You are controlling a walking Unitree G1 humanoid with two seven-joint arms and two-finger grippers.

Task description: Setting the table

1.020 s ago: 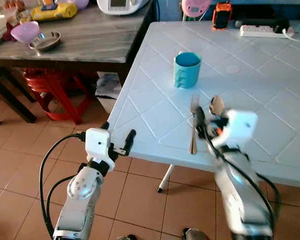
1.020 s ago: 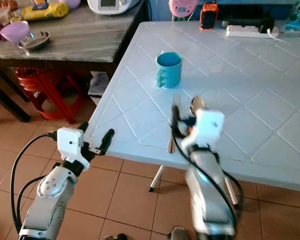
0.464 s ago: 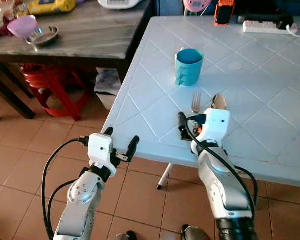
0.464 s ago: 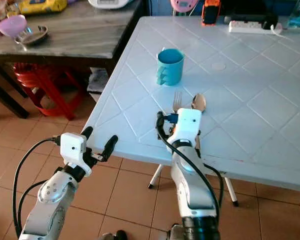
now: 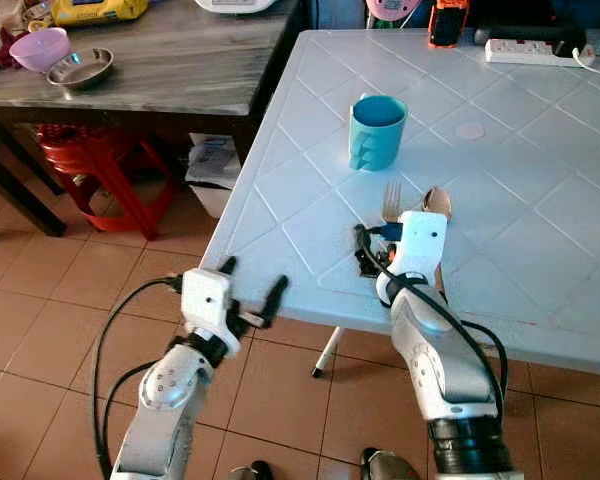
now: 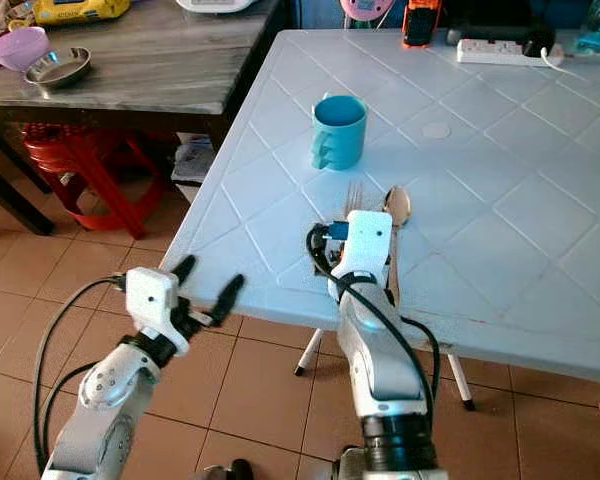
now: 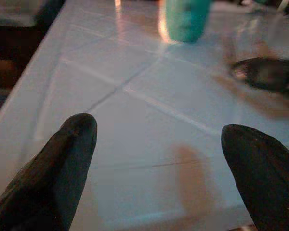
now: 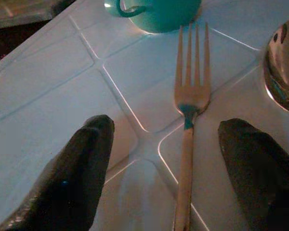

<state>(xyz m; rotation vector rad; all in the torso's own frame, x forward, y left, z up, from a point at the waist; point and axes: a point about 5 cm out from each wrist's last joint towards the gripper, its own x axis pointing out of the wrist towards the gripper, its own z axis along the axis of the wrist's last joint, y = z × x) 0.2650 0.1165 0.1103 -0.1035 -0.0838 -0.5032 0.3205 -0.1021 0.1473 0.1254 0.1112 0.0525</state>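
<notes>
Two spread claws (image 5: 248, 296) (image 8: 168, 159), one fork (image 8: 189, 120)

Fork (image 8: 188, 103): silver, lying flat on the pale blue table (image 5: 520, 210), tines pointing away from the right gripper (image 8: 166, 159); its handle runs back between the spread fingers, nearer one finger than the other. Spoon (image 8: 283, 67): metal, lying flat just beside the fork, bowl away from the gripper, roughly parallel to it. Mug (image 5: 377, 132): teal, upright, standing just beyond the fork's tines, handle facing the table's near edge.
</notes>
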